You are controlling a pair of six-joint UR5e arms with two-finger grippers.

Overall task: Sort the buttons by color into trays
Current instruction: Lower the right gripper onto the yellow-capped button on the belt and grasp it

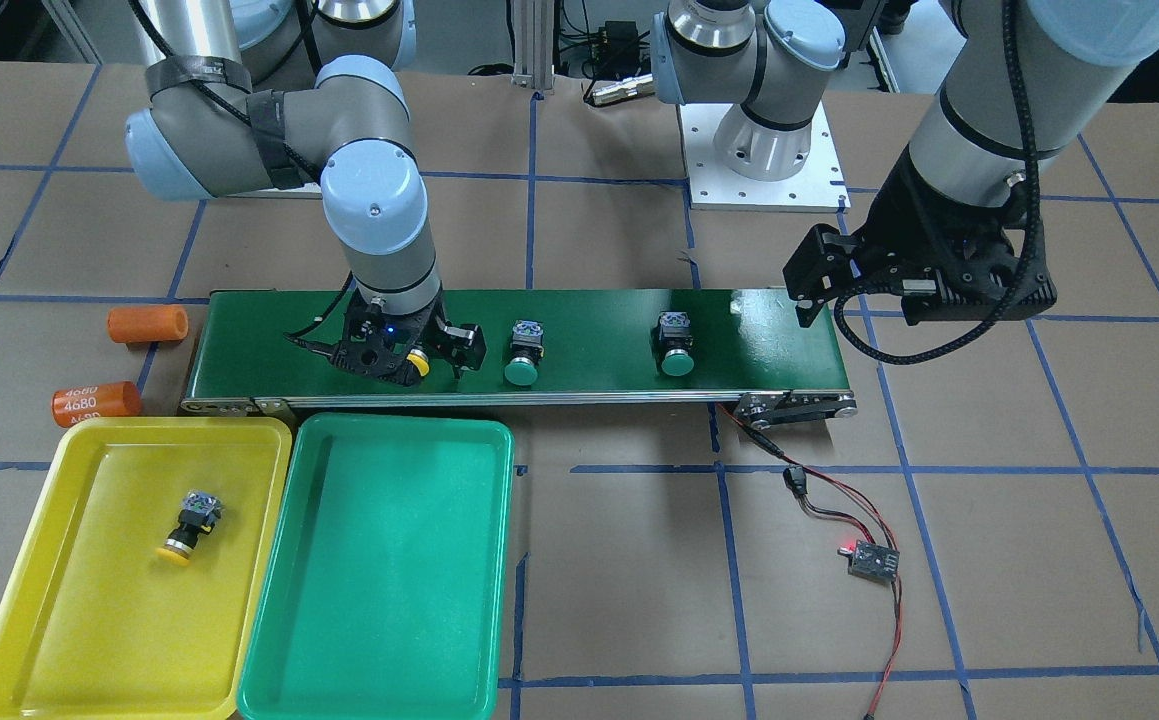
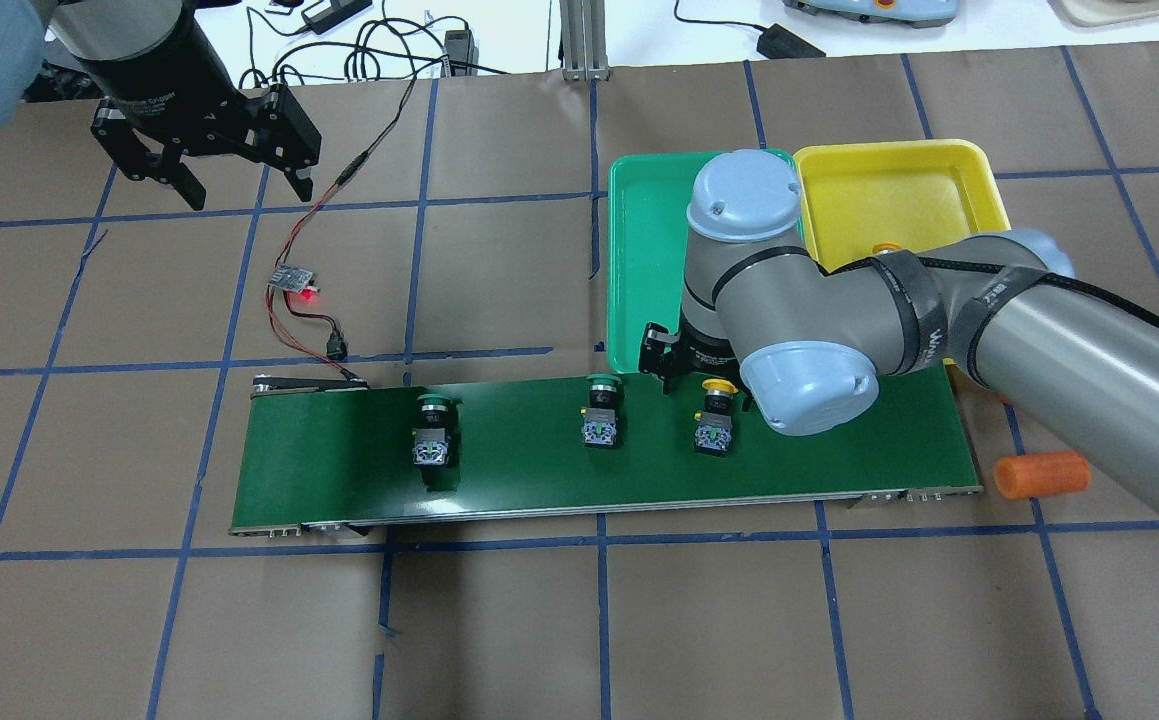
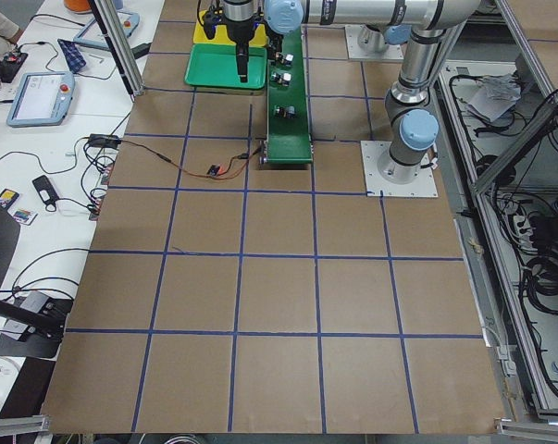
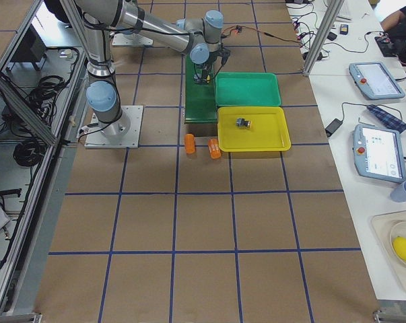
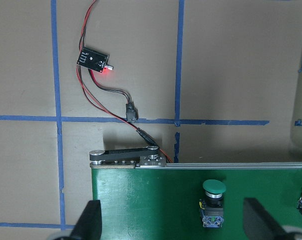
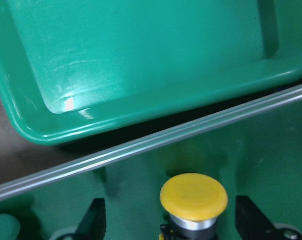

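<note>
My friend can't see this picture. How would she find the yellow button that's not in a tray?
Find the long dark-green belt; three buttons sit on it in a row. Go to the end nearest the green tray, where the robot's right hand sits around the yellow button. Only it has a yellow top; the other two buttons are green.

Robotics lab: brown-papered table [image 3: 279, 296] with blue tape grid; teach pendant [image 4: 374, 79]; aluminium extrusion post [image 2: 579, 40]; loose cabling [image 3: 542, 273].
</note>
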